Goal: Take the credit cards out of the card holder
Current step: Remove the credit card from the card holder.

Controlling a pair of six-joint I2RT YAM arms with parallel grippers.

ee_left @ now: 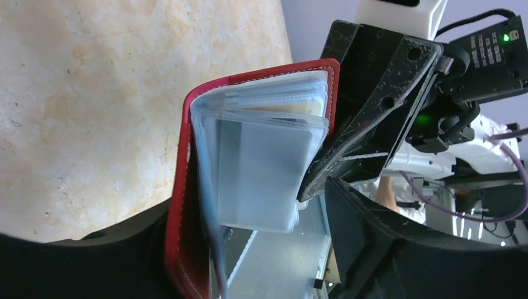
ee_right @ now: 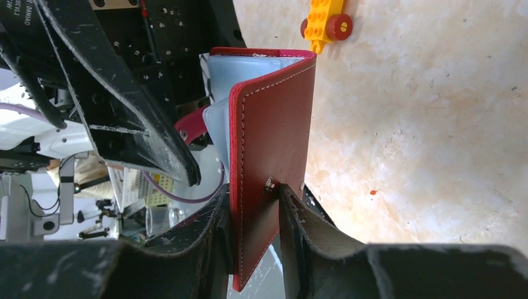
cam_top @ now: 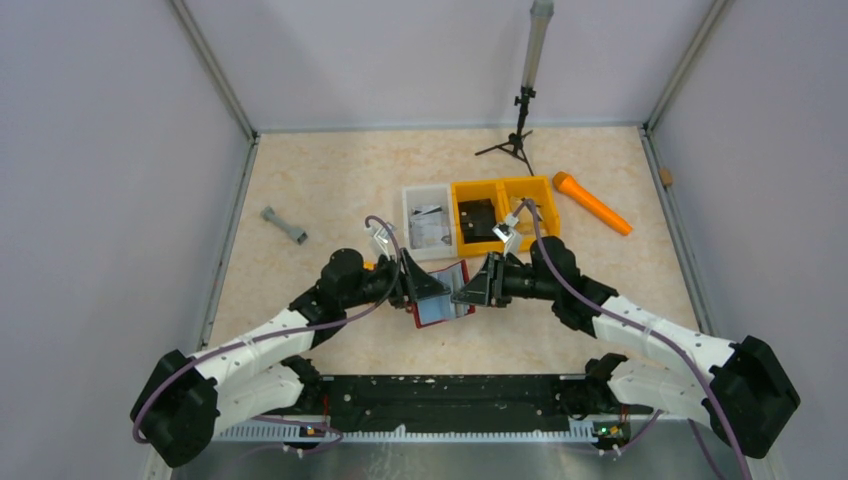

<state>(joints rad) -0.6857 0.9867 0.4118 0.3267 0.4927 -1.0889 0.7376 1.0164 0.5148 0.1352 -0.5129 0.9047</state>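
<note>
The dark red card holder [cam_top: 441,297] is held open above the table between both grippers. In the left wrist view its red cover [ee_left: 182,187] lies against one finger of my left gripper [ee_left: 249,208], whose jaws stand wide apart around the clear sleeves. Pale credit cards [ee_left: 261,174] sit inside those sleeves. My right gripper [ee_right: 255,215] is shut on the other red cover [ee_right: 271,124], just by its metal snap. Its black fingers [ee_left: 373,112] show beside the sleeves. In the top view the left gripper [cam_top: 415,285] and the right gripper [cam_top: 478,285] face each other.
Behind the grippers stand a clear bin [cam_top: 428,222] with loose items and orange bins [cam_top: 505,190] holding a black square object. An orange cylinder [cam_top: 592,203], a grey dumbbell-shaped part [cam_top: 284,226], a tripod stand [cam_top: 518,125] and a yellow-and-red toy block [ee_right: 324,18] are on the table.
</note>
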